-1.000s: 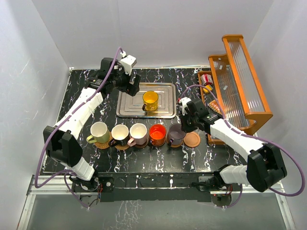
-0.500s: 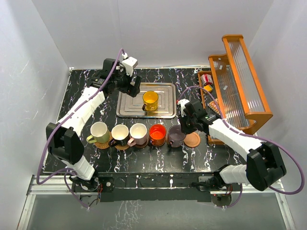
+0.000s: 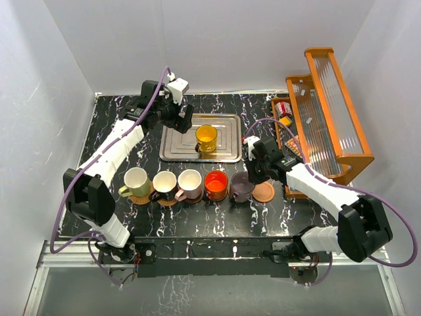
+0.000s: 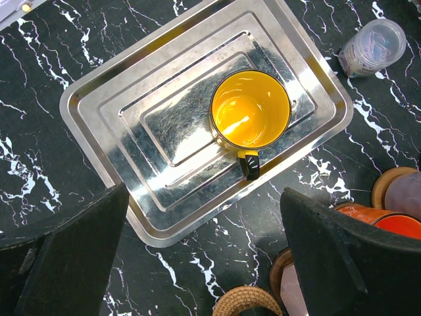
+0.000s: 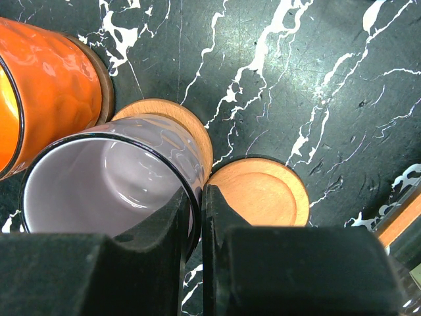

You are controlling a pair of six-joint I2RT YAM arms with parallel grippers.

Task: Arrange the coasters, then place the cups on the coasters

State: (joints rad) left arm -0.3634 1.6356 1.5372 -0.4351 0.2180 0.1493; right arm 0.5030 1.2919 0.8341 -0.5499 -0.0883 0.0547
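Five cups stand in a row on coasters: cream-yellow (image 3: 136, 179), black (image 3: 164, 182), pink (image 3: 189, 181), red-orange (image 3: 216, 183) and purple-grey (image 3: 241, 184). My right gripper (image 5: 195, 197) is shut on the purple-grey cup's (image 5: 112, 178) rim, one finger inside and one outside. That cup sits over a wooden coaster (image 5: 191, 125). A bare wooden coaster (image 5: 260, 191) lies just right of it. The yellow-orange cup (image 4: 250, 110) stands on the steel tray (image 4: 105, 118). My left gripper (image 4: 204, 194) hangs open above the tray's back left corner, holding nothing.
A small clear lidded jar (image 4: 373, 47) stands off the tray's right corner. An orange wooden rack (image 3: 329, 112) with small items fills the table's right side. A wicker coaster's edge (image 4: 247, 301) shows under the row of cups.
The left wrist has barely moved above the tray's back corner. The right gripper has edged a little toward the cup row, still shut on the purple-grey cup.
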